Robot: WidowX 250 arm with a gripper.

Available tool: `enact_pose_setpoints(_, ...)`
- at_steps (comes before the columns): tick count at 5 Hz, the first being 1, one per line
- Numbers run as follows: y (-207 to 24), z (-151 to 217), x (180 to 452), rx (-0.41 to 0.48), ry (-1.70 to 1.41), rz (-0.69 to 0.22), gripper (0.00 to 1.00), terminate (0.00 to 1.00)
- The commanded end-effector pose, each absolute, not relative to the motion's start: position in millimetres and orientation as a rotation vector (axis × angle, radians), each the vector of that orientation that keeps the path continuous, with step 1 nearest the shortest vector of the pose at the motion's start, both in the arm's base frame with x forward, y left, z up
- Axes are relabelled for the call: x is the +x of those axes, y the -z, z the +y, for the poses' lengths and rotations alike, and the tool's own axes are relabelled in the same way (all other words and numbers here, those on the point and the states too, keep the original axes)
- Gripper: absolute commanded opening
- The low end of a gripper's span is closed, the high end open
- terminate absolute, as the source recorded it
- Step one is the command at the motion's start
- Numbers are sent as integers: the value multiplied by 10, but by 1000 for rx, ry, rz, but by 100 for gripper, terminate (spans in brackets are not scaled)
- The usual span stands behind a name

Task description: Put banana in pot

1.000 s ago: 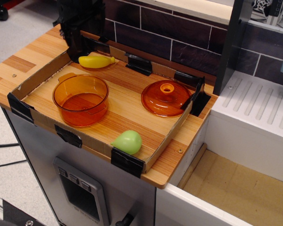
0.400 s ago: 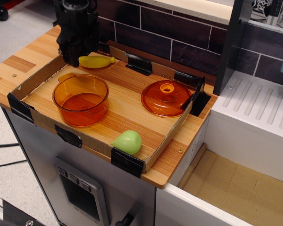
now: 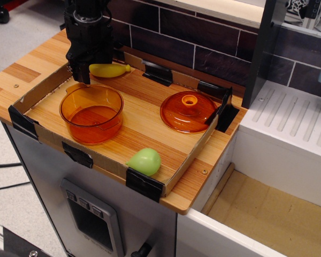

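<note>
The gripper (image 3: 84, 67) hangs low over the banana's (image 3: 109, 70) left end, seemingly lining up a grasp; its opening cannot be told, and the banana lies behind the pot (image 3: 91, 113).

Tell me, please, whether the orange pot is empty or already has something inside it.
Empty. Through the pot only its bare orange floor shows; the banana lies on the tray behind it, beside the tool.

no legible text, labels, brands, numbers or signs anywhere
</note>
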State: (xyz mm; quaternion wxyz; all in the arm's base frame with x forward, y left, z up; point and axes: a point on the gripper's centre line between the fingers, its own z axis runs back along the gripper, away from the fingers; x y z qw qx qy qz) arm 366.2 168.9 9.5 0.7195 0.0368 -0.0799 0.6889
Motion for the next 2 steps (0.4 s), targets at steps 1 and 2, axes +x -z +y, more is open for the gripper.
enact_pose_setpoints(1, -329, 1676, 3659, 2, -1496, -195, 0, 0)
enact_pose_setpoints(2, -468, 1682, 3694, -34, -1509, -223, 0, 0)
